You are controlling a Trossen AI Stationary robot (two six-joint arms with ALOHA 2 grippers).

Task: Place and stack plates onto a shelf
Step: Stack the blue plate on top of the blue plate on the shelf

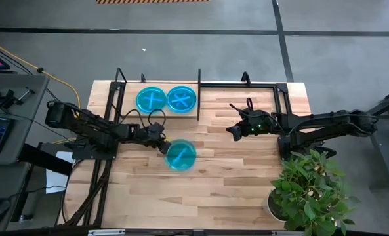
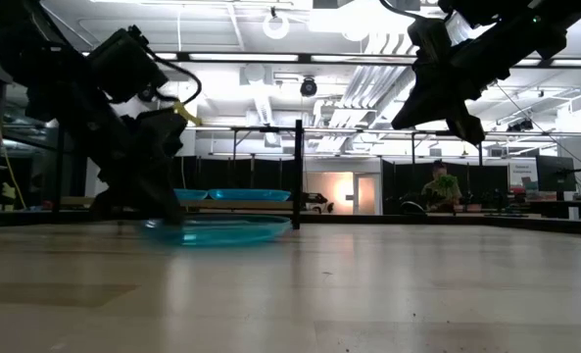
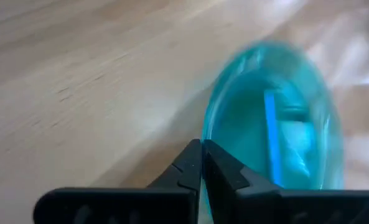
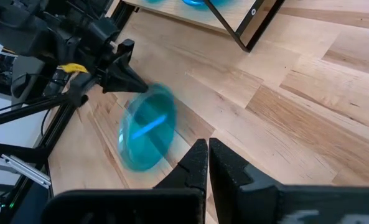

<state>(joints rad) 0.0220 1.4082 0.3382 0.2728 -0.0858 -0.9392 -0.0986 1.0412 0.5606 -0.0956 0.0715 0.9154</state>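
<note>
Left gripper (image 1: pixel 163 145) holds plate (image 1: pixel 180 156) flat.

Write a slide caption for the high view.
Left tool grips a see-through cyan round plastic plate just above the plank tabletop; two alike sit on the wooden shelf.

Cyan-blue see-through plates (image 1: pixel 180 156) with paler stripes; light wooden shelf (image 1: pixel 207 105), black frame.

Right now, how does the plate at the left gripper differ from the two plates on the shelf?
The loose plate is just above the tabletop, in front of the shelf; the two shelf plates rest side by side on its board. The left gripper, jaws shut, grips the loose plate's rim; nothing touches the shelf plates. All three are alike: round, cyan, see-through. The right gripper hovers shut, empty.
</note>
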